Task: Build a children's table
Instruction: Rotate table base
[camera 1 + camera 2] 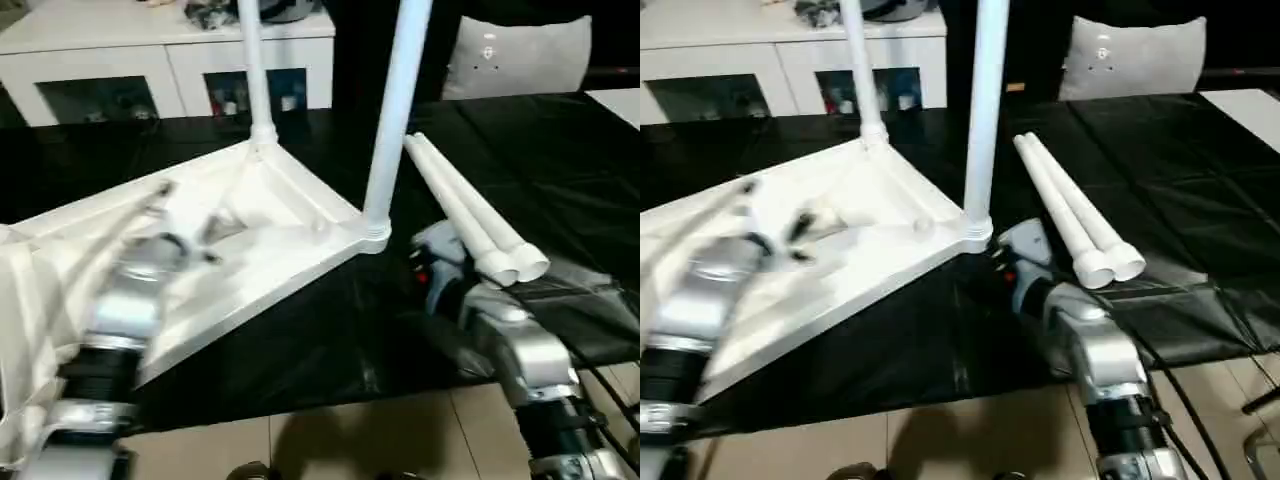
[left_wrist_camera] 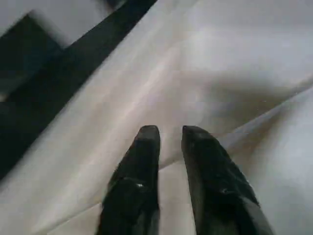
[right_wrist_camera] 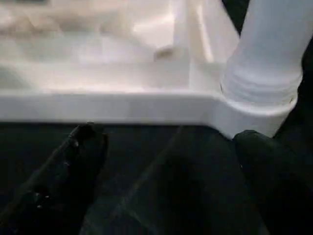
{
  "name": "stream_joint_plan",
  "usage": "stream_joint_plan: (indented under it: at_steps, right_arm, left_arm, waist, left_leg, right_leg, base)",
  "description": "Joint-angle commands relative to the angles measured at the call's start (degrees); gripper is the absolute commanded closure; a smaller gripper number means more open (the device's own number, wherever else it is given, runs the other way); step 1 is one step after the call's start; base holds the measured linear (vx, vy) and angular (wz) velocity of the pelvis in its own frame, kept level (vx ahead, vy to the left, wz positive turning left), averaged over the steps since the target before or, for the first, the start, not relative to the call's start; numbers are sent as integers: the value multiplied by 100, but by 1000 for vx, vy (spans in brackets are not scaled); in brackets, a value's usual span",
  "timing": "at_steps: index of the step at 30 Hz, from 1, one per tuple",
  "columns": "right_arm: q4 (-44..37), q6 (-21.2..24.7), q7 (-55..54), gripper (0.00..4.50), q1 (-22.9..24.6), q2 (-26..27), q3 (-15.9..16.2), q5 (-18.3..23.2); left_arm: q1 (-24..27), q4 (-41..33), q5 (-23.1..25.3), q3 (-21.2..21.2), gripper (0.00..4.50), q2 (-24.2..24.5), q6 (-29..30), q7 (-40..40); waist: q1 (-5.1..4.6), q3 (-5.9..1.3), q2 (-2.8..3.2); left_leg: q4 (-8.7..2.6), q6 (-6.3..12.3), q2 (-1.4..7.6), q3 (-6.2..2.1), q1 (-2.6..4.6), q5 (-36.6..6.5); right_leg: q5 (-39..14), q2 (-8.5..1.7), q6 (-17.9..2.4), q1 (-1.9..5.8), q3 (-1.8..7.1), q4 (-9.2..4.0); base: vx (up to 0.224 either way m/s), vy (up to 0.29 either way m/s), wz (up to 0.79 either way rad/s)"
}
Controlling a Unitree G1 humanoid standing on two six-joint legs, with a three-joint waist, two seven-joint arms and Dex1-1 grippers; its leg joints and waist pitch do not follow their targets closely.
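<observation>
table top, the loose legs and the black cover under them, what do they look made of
Table top: apparently moulded white plastic, semi-gloss; raised ribs and soft highlights show on its underside.
Loose legs: likely the same plastic, smooth hollow tubes with open flared ends.
Black cover: thin glossy sheeting, probably plastic film; it wrinkles and reflects light.

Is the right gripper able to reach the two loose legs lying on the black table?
Probably yes: the two loose legs lie uncovered just beside the open right gripper, with nothing between.
</observation>
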Motion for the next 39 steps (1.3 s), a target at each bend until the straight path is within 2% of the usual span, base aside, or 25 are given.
stream_joint_plan:
  at_steps: [1,3,4,6,7,11,15,16,17,18,20,21,26,31,34,37,39]
  right_arm:
    - [126,208,-56,0,-179,-4,117,-121]
    - [303,280,-45,0,-279,-8,211,-205]
    - [375,299,-52,0,-318,-1,250,-244]
    - [491,358,-45,0,-394,17,310,-271]
    - [541,315,-49,0,-431,25,336,-290]
    - [802,156,-84,0,-605,105,386,-351]
    - [1341,-44,-226,0,-932,318,347,-383]
    - [1488,-83,-259,0,-1020,366,344,-388]
    - [1626,-126,-288,0,-1103,416,332,-384]
    - [1684,-144,-299,0,-1138,439,323,-378]
    - [2072,-298,-373,0,-1367,595,263,-359]
    - [2246,-353,-394,0,-1460,659,229,-358]
    - [2576,-510,-376,0,-1617,735,249,-423]
    - [2960,-735,-279,0,-1782,804,311,-490]
    - [3132,-877,-257,0,-1888,856,286,-491]
    - [3165,-935,-235,0,-1932,877,278,-492]
    - [3221,-998,-235,0,-1977,882,270,-501]
  left_arm:
    - [115,-231,161,75,391,177,349,-92]
    - [177,-220,266,103,423,386,492,-131]
    - [213,-177,350,97,429,496,494,-117]
    - [345,-107,493,-18,447,772,531,-226]
    - [381,-147,485,-3,447,832,657,-197]
    - [616,-349,477,-141,447,1198,1066,-544]
    - [925,-715,207,-366,447,1459,1378,-1364]
    - [977,-811,97,-432,447,1489,1411,-1571]
    - [1017,-873,2,-506,447,1513,1332,-1761]
    - [1028,-899,-49,-533,447,1514,1310,-1829]
    - [1053,-936,-292,-785,447,1513,1097,-2301]
    - [1046,-898,-352,-905,447,1517,1004,-2509]
    - [1028,-873,-479,-1155,447,1553,748,-3076]
    - [803,-981,-1042,-1236,447,1328,372,-3770]
    - [559,-979,-1370,-1218,447,1019,164,-4070]
    - [358,-812,-1403,-1252,447,802,122,-4105]
    - [167,-504,-1285,-1332,447,619,-71,-3982]
  waist:
    - [-12,-363,17]
    - [-12,-365,3]
    - [-3,-372,26]
    - [0,-371,33]
    - [11,-369,41]
    - [34,-361,53]
    - [35,-340,66]
    - [42,-345,78]
    - [39,-347,80]
    - [51,-354,79]
    - [45,-360,97]
    - [45,-369,109]
    - [35,-377,107]
    - [35,-373,101]
    - [19,-379,82]
    - [24,-389,74]
    - [-7,-394,56]
  left_leg:
    - [-494,63,255,-161,132,-1981]
    - [-499,71,261,-154,111,-1899]
    - [-490,60,263,-157,125,-1905]
    - [-494,68,259,-152,118,-1909]
    - [-495,45,266,-147,143,-1959]
    - [-506,-26,272,-150,159,-2081]
    - [-525,-104,280,-159,175,-2293]
    - [-518,-136,280,-166,191,-2353]
    - [-526,-143,278,-170,178,-2357]
    - [-523,-156,281,-166,198,-2386]
    - [-532,-179,278,-175,175,-2393]
    - [-526,-194,278,-169,190,-2409]
    - [-534,-217,272,-158,177,-2287]
    - [-528,-228,275,-146,190,-2343]
    - [-519,-212,274,-135,180,-2259]
    - [-508,-170,265,-130,170,-2123]
    - [-502,-118,256,-125,147,-2007]
  right_leg:
    - [-2444,-323,-582,215,259,-435]
    - [-2222,-317,-716,224,267,-411]
    - [-2140,-320,-777,213,269,-385]
    - [-2090,-322,-783,219,277,-380]
    - [-2089,-321,-787,203,284,-387]
    - [-2099,-331,-852,193,292,-373]
    - [-2288,-352,-878,179,304,-398]
    - [-2297,-372,-911,168,312,-395]
    - [-2279,-363,-918,183,307,-384]
    - [-2234,-360,-935,169,311,-383]
    - [-2143,-365,-975,191,309,-359]
    - [-2034,-357,-1001,180,313,-357]
    - [-1762,-350,-1064,223,323,-312]
    - [-1923,-369,-1094,227,325,-328]
    - [-1879,-372,-1120,246,329,-317]
    - [-1782,-366,-1150,261,327,-303]
    - [-1736,-361,-1146,281,320,-298]
  base:
    - [0,0,0]
    - [0,0,0]
    - [0,0,0]
    - [0,0,0]
    - [0,0,0]
    - [0,0,0]
    - [0,0,0]
    - [0,0,0]
    - [0,0,0]
    - [0,0,0]
    - [0,0,0]
    - [0,0,0]
    - [0,0,0]
    - [0,0,0]
    - [0,0,0]
    - [0,0,0]
    - [0,0,0]
